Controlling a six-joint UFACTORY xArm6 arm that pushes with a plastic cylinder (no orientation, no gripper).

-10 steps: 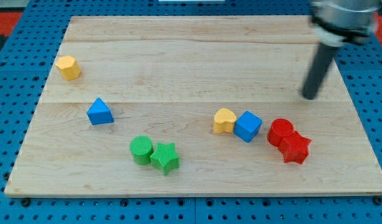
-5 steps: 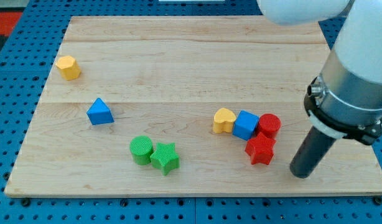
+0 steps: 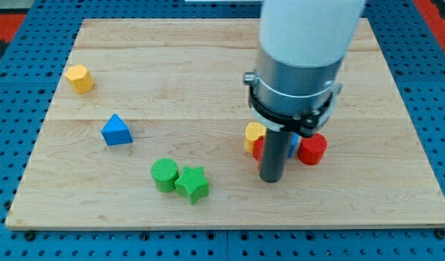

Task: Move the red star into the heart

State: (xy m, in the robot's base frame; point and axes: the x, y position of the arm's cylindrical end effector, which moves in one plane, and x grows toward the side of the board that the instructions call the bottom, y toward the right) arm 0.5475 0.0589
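Red star (image 3: 258,149) shows only as a red sliver at the rod's left edge, pressed against the yellow heart (image 3: 254,135) on the counter's near right. The rest of it is hidden behind the dark rod, so whether star and heart truly touch cannot be told for certain. The arm's tip (image 3: 270,179) rests on the wood just nearer than the cluster, with the star directly to its far-left and the heart just beyond that. Any further nudge would probably have to run leftward and slightly away. The arm carries no hand at all, only this plain rod, so nothing is gripped. A blue block (image 3: 291,145) peeks out on the rod's right, and a red cylinder (image 3: 312,148) stands just right of that. Well apart to the left sit a green cylinder (image 3: 164,175) touching a green star (image 3: 193,183), a blue triangle (image 3: 116,130) and a yellow block (image 3: 79,77). The counter (image 3: 208,65) is pale planked wood, lying on blue pegboard (image 3: 19,109).
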